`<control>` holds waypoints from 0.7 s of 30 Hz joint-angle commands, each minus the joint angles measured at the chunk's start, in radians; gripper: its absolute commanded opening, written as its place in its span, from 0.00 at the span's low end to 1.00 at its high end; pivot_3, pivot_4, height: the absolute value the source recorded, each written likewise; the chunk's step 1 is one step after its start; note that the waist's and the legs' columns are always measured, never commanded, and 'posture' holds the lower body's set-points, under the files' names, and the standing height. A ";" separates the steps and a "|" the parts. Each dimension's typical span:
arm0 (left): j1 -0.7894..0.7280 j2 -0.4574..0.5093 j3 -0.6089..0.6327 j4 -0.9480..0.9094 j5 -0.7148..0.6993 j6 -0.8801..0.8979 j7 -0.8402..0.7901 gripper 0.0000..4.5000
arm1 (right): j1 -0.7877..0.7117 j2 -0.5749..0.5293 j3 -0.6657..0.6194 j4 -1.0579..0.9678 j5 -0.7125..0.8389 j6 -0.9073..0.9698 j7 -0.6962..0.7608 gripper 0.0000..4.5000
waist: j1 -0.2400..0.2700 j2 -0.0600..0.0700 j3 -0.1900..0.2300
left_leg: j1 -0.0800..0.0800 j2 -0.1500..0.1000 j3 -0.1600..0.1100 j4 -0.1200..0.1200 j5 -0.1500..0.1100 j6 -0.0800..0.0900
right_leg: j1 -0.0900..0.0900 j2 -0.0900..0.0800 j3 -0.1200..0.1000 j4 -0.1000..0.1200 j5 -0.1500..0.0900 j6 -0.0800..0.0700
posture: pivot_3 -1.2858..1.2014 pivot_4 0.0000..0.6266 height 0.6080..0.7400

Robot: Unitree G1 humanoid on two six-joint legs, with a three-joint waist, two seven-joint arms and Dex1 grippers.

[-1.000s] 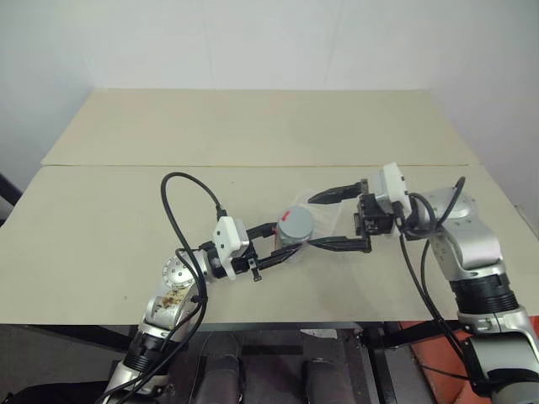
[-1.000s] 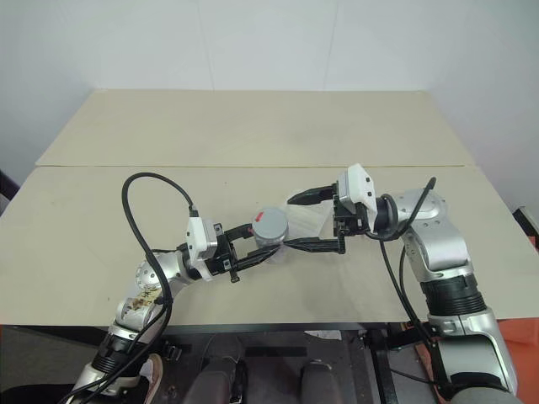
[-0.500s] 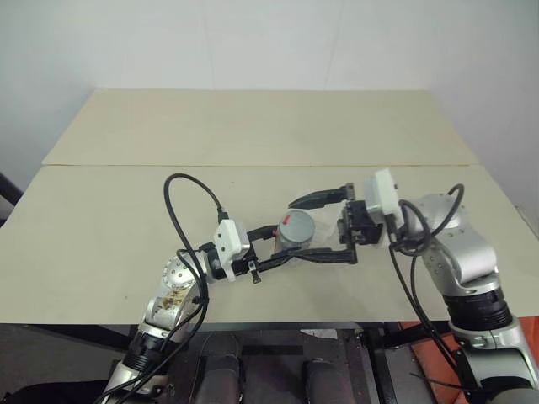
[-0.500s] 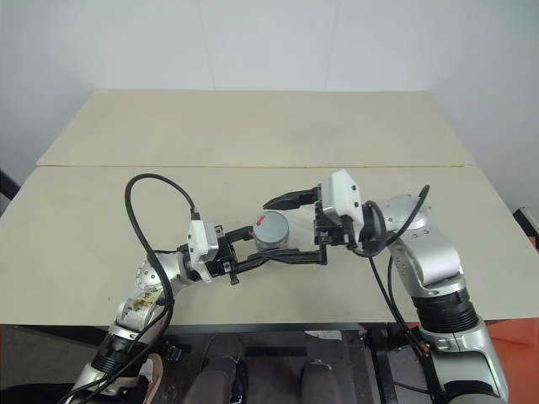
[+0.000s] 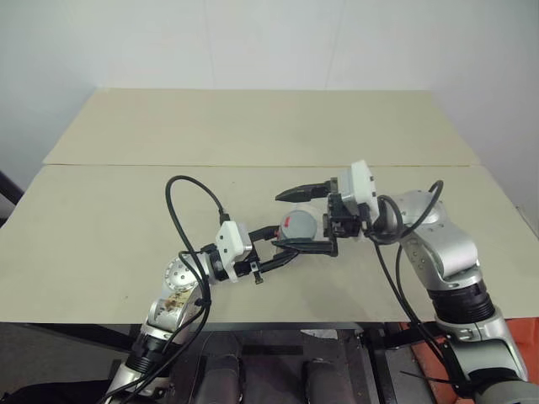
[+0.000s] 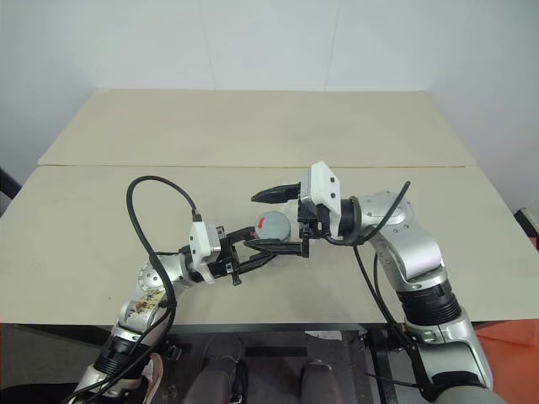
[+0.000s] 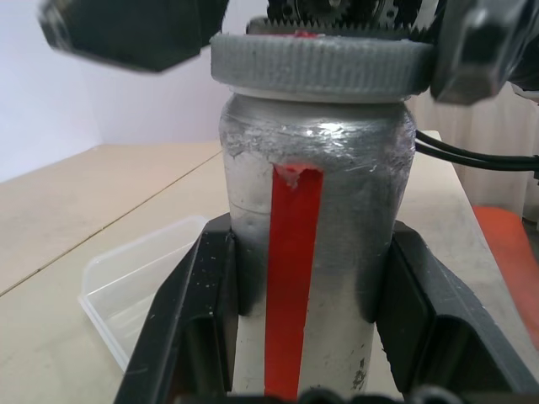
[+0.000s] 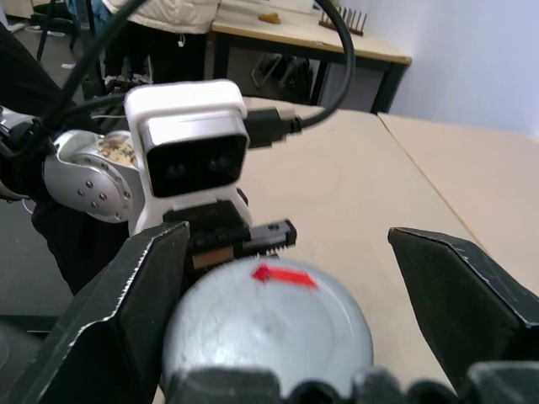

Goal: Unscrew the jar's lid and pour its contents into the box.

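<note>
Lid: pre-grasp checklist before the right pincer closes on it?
1. Jar clamped by left pincer: ok.
2. Jar upright: ok.
3. Lid seated on the jar: ok.
4. Right pincer open, a finger on each side of the lid: ok.
5. Fingers level with the lid's knurled rim: cannot tell.
6. Box on the table beside the jar, ready for the pour: ok.
</note>
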 commanded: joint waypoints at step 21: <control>0.002 0.001 -0.007 -0.015 -0.003 -0.039 0.004 0.42 | 0.047 -0.091 -0.100 -0.030 0.084 0.008 0.052 0.98 | 0.000 0.000 0.000 | 0.000 0.000 0.000 0.000 0.000 0.000 | 0.000 0.000 0.000 0.000 0.000 0.000 | 0.52 0.24 1.00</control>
